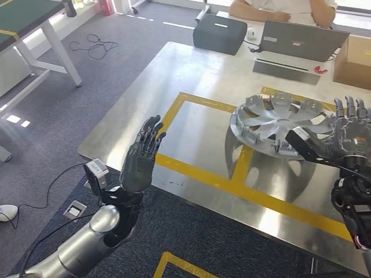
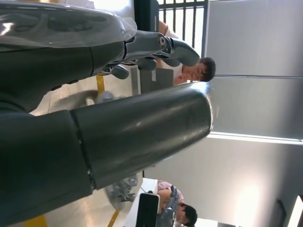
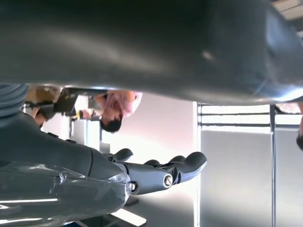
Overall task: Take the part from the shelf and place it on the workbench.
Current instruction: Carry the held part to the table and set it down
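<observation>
Right hand (image 1: 350, 136) open, beside the hubcap (image 1: 280, 123) over the workbench (image 1: 197, 81) (no legible writing); left hand (image 1: 142, 157) spread, holding nothing.

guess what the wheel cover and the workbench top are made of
Wheel cover: probably silver-painted plastic, judging by its thin spokes, moulded clips and soft sheen. Workbench: apparently brushed steel sheet, with dull smeared reflections and yellow tape lines on top.

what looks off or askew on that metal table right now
The silver wheel cover is not lying flat: it hangs tilted above the metal workbench, its right edge by the right hand, its shadow below. The left hand is spread, holding nothing. No spill or damage is visible.
</observation>
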Controlling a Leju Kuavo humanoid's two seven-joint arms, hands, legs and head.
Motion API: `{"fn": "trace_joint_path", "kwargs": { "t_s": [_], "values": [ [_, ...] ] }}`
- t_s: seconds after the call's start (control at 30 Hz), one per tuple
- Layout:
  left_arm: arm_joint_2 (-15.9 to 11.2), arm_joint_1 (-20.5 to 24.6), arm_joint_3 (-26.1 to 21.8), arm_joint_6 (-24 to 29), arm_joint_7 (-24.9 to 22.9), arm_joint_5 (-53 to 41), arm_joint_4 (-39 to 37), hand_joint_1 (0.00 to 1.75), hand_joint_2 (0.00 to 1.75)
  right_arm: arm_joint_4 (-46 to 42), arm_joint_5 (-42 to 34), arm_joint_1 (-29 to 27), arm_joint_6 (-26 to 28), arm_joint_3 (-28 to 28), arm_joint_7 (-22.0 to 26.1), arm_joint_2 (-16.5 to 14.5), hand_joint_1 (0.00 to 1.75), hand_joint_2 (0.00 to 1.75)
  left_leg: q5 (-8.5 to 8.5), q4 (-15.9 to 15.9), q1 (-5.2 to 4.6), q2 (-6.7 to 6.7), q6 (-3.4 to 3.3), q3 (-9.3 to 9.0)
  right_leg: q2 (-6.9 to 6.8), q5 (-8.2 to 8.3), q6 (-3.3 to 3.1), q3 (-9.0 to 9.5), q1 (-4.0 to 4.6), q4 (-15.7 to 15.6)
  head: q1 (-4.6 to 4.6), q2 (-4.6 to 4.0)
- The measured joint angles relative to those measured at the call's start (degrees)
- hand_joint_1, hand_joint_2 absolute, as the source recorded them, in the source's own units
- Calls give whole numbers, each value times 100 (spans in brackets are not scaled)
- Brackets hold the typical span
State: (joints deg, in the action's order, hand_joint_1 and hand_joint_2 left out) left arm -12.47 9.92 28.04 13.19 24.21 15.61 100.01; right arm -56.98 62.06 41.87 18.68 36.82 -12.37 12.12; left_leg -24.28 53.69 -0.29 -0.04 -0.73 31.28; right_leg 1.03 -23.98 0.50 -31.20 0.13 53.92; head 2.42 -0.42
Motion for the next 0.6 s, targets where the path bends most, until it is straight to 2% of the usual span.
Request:
{"fn": "trace_joint_path", "kwargs": {
  "t_s": [0.17, 0.47, 0.53, 0.6],
  "values": [
    [4, 0, -1, -59, -3, 11, 8, 0, 0, -148, 157, -23, -20, -194, -114, 137, 0, 0, 0, 0, 0, 0, 0, 0, 0, 0, 0, 0, 0, 0, -1, 0],
    [43, 2, -23, -99, -5, 17, 8, 0, 0, -152, -47, -23, 50, -479, -105, 256, 0, 0, 0, 0, 0, -1, 0, 1, 1, 0, 0, -1, 0, 0, 1, 0],
    [52, 1, -44, -99, -6, 13, 8, 0, 0, -168, -572, -42, 138, -565, 82, 259, 0, 0, 0, 0, 0, -1, 0, 1, 0, 0, 0, -1, 1, 0, 1, 0],
    [56, 0, -57, -92, -6, 8, 8, 0, 0, -240, -1829, -118, 190, -707, 565, 250, 0, 0, 0, -1, 1, -4, 0, 2, -4, 0, 0, 0, 1, 0, 1, 0]
  ]
}}
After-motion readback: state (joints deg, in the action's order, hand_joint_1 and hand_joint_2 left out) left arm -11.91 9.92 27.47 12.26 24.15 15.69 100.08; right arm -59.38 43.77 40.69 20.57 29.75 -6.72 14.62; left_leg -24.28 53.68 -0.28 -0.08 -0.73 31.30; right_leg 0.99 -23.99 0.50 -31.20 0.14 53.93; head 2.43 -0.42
